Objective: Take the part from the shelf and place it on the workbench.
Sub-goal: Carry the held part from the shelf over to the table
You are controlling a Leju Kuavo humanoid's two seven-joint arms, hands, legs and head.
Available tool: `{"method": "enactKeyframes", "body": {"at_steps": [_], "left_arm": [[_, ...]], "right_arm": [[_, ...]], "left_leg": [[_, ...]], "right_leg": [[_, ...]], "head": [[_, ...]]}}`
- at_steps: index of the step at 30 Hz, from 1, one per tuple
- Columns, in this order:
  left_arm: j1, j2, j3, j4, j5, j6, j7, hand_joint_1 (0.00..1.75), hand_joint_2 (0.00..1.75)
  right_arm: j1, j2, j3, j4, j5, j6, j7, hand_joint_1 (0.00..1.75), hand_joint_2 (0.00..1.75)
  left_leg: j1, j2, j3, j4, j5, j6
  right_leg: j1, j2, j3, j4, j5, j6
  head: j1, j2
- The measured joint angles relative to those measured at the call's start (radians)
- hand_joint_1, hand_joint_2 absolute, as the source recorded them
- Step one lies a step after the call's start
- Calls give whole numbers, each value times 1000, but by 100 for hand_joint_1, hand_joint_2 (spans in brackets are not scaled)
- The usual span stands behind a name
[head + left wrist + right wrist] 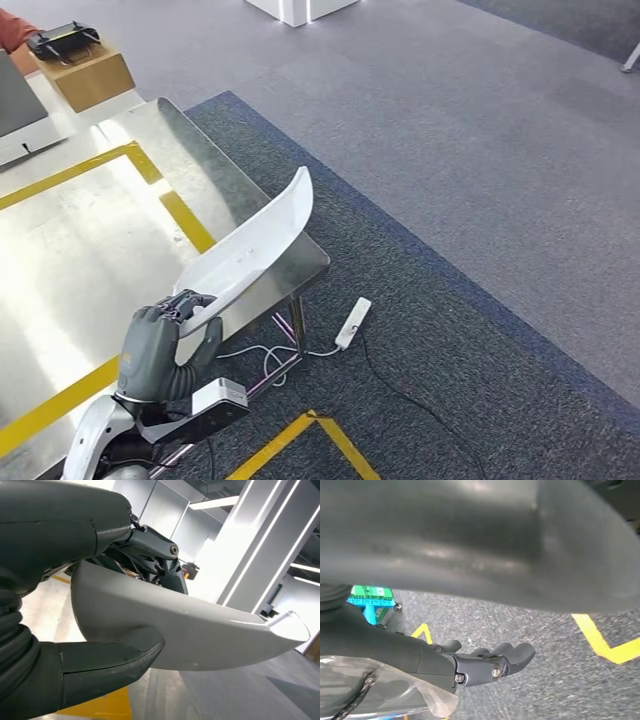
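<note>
With the left hand (162, 345) gripping the part (249, 250), lower it flat, probably further inside the bench (83, 260) edge.

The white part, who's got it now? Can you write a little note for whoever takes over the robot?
Left hand: grips the long white part by one end, above the workbench corner; its far end sticks out past the edge.
Right hand: holds nothing, fingers loosely curled, hanging over the carpet.
Done: part is off the shelf and at the workbench.
Left: lower it onto the steel top, let go, pull the hand back.
</note>
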Motion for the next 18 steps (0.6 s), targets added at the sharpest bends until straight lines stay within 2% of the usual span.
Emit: {"method": "enactKeyframes", "body": {"at_steps": [2,3,4,5,6,7,8,9,10,11,12,13,14,15,16,18], "left_arm": [[-2,1,0,0,0,0,0,175,175],[-2,1,0,0,0,0,0,175,175],[-3,1,0,0,0,0,0,175,175],[-2,1,0,0,0,0,0,175,175],[-1,2,0,0,0,0,0,175,175],[0,2,0,0,0,0,0,175,175],[0,2,0,0,0,0,0,175,175],[0,2,1,0,0,0,0,175,175],[-2,2,1,0,-1,0,0,175,175],[-3,2,2,0,-1,-1,0,175,175],[-4,1,2,0,-2,-1,1,175,175],[-5,1,3,0,-2,-1,1,175,175],[-5,1,4,0,-3,-2,2,175,175],[-4,1,5,0,-3,-2,2,175,175],[-5,0,5,0,-4,-2,2,175,175],[-7,-2,6,0,-5,-3,2,175,175]], "right_arm": [[0,0,1,0,0,0,-1,0,0],[0,0,1,0,0,0,-1,0,0],[1,0,0,0,0,0,-1,0,0],[2,0,0,0,0,0,-1,0,0],[2,0,-1,0,0,0,-1,0,0],[1,0,-1,0,1,0,-1,0,0],[0,0,-1,0,1,0,-1,0,0],[-1,0,-1,0,3,0,-2,0,0],[-2,0,-1,0,4,0,-3,0,0],[-2,0,-1,0,6,1,-5,0,0],[-3,0,-1,0,7,2,-6,0,0],[-4,0,-1,0,8,3,-6,0,0],[-5,0,-1,0,9,6,-7,0,0],[-6,0,-1,0,10,8,-8,0,0],[-7,0,-1,0,12,10,-8,0,0],[-7,0,-1,0,14,12,-10,0,0]], "left_leg": [[-2,47,-27,62,-39,-10],[-3,77,-55,122,-71,-14],[-1,96,-88,192,-103,-18],[1,104,-115,249,-124,-20],[2,108,-129,277,-126,-22],[3,111,-123,267,-109,-21],[3,117,-98,219,-77,-19],[1,134,-62,147,-41,-14],[-4,160,-27,79,-17,-8],[-9,180,-1,30,-4,-2],[-13,194,11,4,-3,4],[-17,193,11,-1,-8,8],[-16,180,10,-4,-6,13],[-14,168,11,-9,-4,18],[-11,156,13,-13,-1,23],[-5,133,14,-19,5,32]], "right_leg": [[-3,-27,5,-6,1,-12],[-2,-40,6,-6,-1,-16],[-1,-55,7,-6,-3,-19],[1,-69,7,-6,-4,-20],[1,-82,8,-5,-6,-20],[2,-95,11,-5,-9,-20],[2,-108,15,-5,-11,-19],[3,-119,20,-5,-15,-18],[6,-130,24,-4,-19,-14],[9,-139,26,-4,-24,-10],[11,-150,29,-4,-27,-5],[13,-161,32,-5,-30,1],[13,-172,37,-8,-32,6],[12,-169,41,-7,-37,12],[11,-150,37,6,-49,17],[8,-88,-6,95,-99,25]], "head": [[-6,0],[-9,0],[-11,0],[-11,0],[-11,0],[-11,0],[-11,0],[-11,0],[-11,0],[-11,0],[-11,0],[-11,0],[-11,0],[-10,0],[-8,0],[-2,0]]}}
